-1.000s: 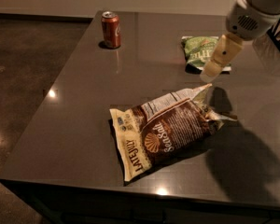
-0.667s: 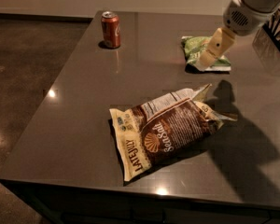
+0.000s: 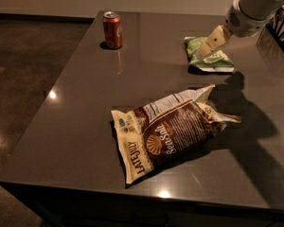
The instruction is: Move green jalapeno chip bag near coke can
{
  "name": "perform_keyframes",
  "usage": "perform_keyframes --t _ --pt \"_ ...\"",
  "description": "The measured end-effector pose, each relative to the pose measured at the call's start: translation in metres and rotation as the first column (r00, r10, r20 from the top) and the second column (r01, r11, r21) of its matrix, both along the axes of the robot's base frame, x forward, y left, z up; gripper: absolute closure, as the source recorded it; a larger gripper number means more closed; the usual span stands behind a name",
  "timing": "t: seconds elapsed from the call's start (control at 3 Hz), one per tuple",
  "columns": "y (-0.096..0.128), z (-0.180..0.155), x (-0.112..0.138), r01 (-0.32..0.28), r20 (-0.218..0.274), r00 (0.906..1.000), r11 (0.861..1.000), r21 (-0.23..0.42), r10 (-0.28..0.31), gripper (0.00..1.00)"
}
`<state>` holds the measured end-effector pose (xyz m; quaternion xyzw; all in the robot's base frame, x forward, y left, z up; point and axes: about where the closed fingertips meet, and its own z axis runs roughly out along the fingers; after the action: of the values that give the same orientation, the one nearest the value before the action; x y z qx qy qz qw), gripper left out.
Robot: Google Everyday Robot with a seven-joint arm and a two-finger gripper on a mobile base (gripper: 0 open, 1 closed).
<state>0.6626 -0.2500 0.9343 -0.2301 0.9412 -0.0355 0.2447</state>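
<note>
At green bag [image 3: 221,60] (far right): end effector [image 3: 203,52].

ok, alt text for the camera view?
The gripper hangs over the green jalapeno chip bag at the far right of the dark table; the coke can stands upright at the far left. A brown Late July bag lies flat nearer the camera.

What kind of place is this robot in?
Likely an office break area: a dark glossy counter with a coke can and a Late July chip bag, polished floor. The gripper is at the green jalapeno chip bag.
</note>
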Motion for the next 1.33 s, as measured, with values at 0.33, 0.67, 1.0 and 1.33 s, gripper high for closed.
perform_keyframes --t 0.33,0.67,1.0,1.33 --pt "-0.02 -0.014 0.03 0.093 0.029 0.9951 0.995 0.034 -0.094 0.0" --pt "-0.03 -0.029 0.052 0.139 0.034 0.9894 0.987 0.077 -0.142 0.0" --pt "-0.032 -0.047 0.067 0.158 0.02 0.9867 0.981 0.111 -0.161 0.0" --pt "-0.034 -0.061 0.078 0.17 0.002 0.9851 0.977 0.131 -0.172 0.0"
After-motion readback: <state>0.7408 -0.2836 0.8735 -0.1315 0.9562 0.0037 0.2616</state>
